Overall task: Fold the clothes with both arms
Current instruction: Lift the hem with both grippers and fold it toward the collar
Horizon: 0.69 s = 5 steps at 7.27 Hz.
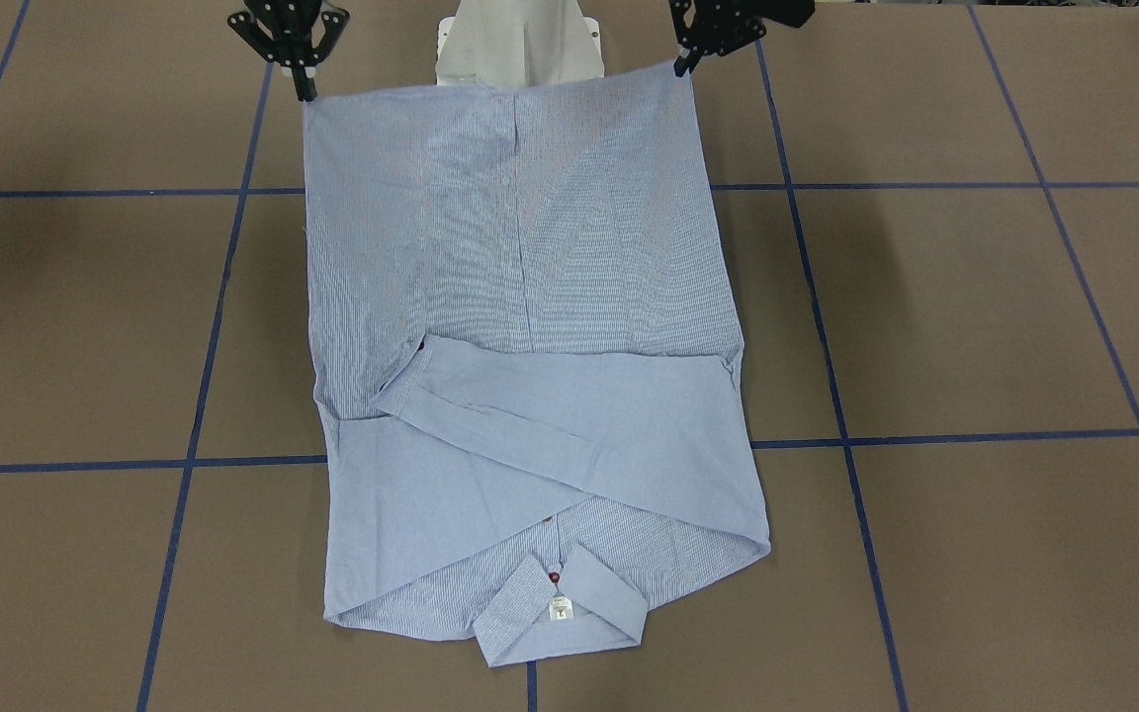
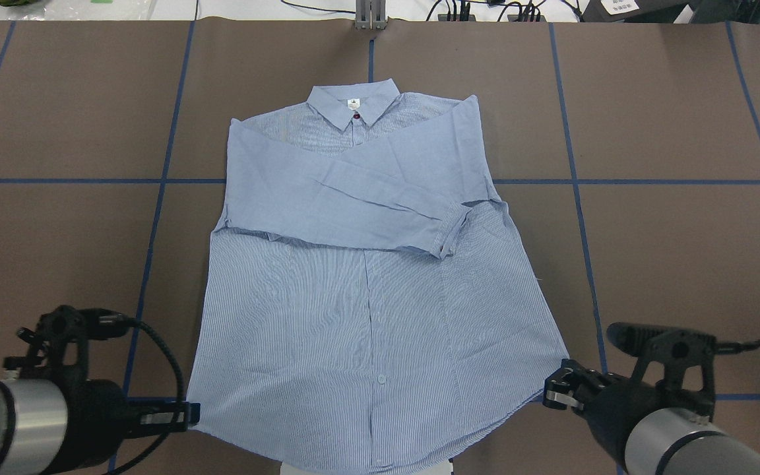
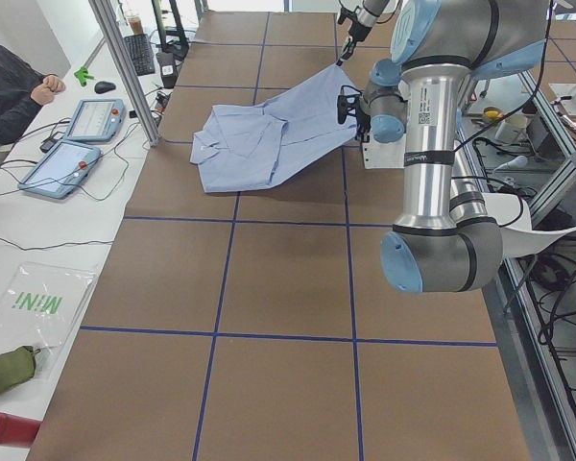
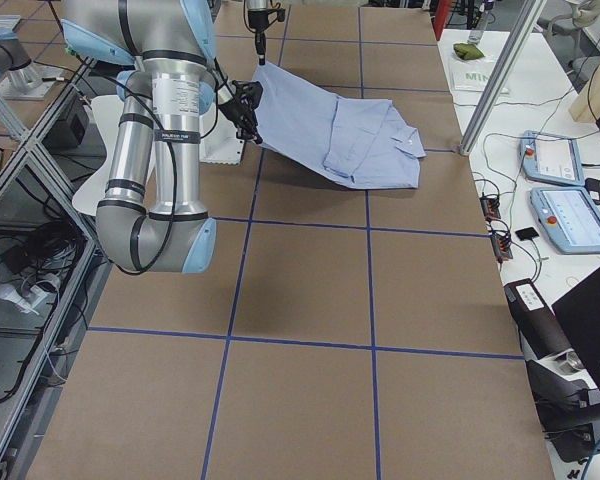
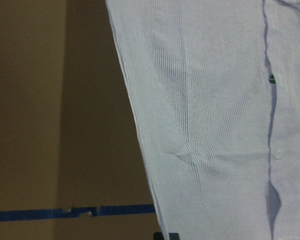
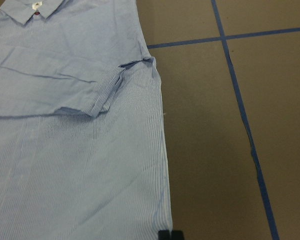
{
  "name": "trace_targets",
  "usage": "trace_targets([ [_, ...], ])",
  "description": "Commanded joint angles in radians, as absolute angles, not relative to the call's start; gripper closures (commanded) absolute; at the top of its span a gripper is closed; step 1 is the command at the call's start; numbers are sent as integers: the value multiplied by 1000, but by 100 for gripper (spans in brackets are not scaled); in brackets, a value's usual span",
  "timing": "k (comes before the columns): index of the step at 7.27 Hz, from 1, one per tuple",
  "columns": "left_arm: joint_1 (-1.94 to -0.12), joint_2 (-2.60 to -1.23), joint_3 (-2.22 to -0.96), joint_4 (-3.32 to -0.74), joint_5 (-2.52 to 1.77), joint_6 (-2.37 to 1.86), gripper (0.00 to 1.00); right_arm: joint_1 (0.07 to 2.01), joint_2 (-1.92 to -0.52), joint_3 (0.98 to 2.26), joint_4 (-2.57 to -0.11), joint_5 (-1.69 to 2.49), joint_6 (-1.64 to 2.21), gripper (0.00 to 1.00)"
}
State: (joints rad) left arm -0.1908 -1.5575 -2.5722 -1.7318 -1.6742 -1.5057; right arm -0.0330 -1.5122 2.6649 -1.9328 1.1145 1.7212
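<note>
The light blue striped shirt (image 2: pixel 367 297) lies front up, its collar (image 2: pixel 352 109) at the far end and both sleeves folded across the chest. My left gripper (image 2: pixel 185 414) is shut on the hem's left corner, and my right gripper (image 2: pixel 555 389) is shut on the right corner. From across the table the hem is stretched taut between the left gripper (image 1: pixel 688 61) and the right gripper (image 1: pixel 306 87). The side views show that end of the shirt (image 3: pixel 269 130) raised off the table while the collar end (image 4: pixel 380 150) rests on it.
The white pedestal base (image 1: pixel 520 44) stands behind the raised hem. Blue tape lines (image 2: pixel 578 181) grid the brown table. Along the far edge are a metal post (image 2: pixel 370 13) and cables. Beside the table lie tablets (image 3: pixel 72 158), with a person (image 3: pixel 10 86) nearby.
</note>
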Motion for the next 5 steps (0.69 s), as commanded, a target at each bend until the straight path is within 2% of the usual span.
trace_targets([
  [1,-315,-1619,-2700,-1530,-1791,-1438,100,102,-1331,2712,-2118,1262,1648,100],
  [3,-414,-1745,-2535,-1505,-1789,-1393,100,200,-1185,2587,-2140,1267,1554,100],
  [5,-526,-1872,-2307,-1506,-1761,-1286,100,340,-1094,2417,-2106,1270,1459,100],
])
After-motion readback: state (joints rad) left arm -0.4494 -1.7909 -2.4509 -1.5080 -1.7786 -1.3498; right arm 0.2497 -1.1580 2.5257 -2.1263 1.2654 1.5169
